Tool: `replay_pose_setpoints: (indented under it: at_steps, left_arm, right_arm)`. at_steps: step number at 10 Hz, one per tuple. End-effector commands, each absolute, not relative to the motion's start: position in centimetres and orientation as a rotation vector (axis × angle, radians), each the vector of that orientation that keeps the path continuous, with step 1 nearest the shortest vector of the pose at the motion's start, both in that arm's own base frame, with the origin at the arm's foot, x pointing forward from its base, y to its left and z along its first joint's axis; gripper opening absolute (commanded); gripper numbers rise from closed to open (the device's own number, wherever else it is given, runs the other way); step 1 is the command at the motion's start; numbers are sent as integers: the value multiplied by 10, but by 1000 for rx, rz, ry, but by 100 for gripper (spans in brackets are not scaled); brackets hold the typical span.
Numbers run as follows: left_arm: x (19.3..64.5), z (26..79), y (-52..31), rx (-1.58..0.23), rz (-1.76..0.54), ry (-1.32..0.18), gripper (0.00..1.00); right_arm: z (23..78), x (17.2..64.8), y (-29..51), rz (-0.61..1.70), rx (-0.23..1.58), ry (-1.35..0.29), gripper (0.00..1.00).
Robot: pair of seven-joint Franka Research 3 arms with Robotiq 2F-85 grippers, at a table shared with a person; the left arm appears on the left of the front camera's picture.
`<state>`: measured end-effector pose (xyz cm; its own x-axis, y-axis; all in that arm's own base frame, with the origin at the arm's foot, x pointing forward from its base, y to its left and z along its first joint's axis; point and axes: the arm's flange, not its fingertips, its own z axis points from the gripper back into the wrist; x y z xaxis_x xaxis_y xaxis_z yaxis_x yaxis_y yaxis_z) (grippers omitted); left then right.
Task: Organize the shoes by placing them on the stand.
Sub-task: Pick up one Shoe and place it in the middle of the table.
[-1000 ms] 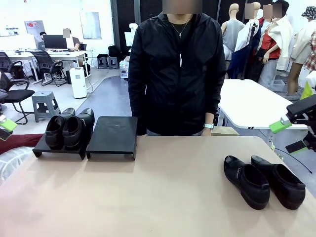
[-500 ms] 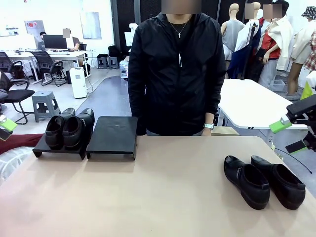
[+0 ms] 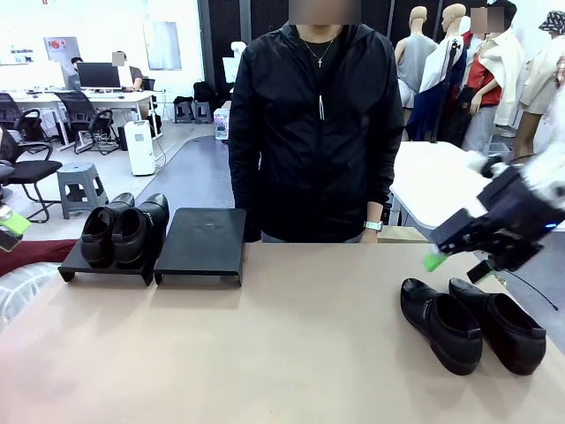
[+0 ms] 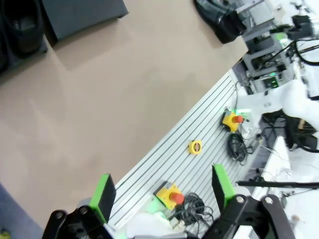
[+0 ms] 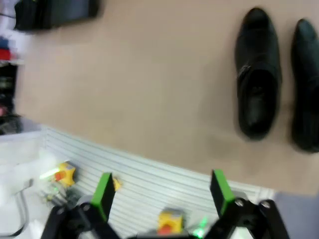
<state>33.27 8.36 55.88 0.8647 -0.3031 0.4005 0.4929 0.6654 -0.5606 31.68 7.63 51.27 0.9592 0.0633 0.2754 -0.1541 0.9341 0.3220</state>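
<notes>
At the right side of the table [image 3: 291, 344], the right gripper [image 3: 459, 265] hangs over two loose shoes [image 3: 446, 322], fingers spread and empty. The left gripper [image 4: 162, 191] is also spread. The other pair [image 3: 119, 231] stands on the stand [image 3: 205, 240], at its left section. The loose shoes lie close together, so a finger may push the neighbour, and the glossy leather may slip.
</notes>
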Motion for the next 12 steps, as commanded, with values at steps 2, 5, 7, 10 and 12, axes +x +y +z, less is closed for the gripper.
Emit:
replay_pose_setpoints:
  at_steps: [2, 5, 7, 10, 12]
  left_arm:
    - [333, 562, 84, -719, -449, -273, 100]
    - [333, 562, 84, -719, -449, -273, 100]
    - [333, 562, 84, -719, -449, -273, 100]
    - [333, 562, 84, -719, -449, -273, 100]
    - [333, 562, 84, -719, -449, -273, 100]
  right_arm:
    - [467, 369, 60, 14, 88, -376, 100]
    - [475, 374, 65, 73, 114, -379, 100]
    - [483, 372, 56, 27, 173, -390, 100]
    - [451, 389, 10, -27, 147, -302, 100]
    - [427, 398, 0, -62, 101, -274, 100]
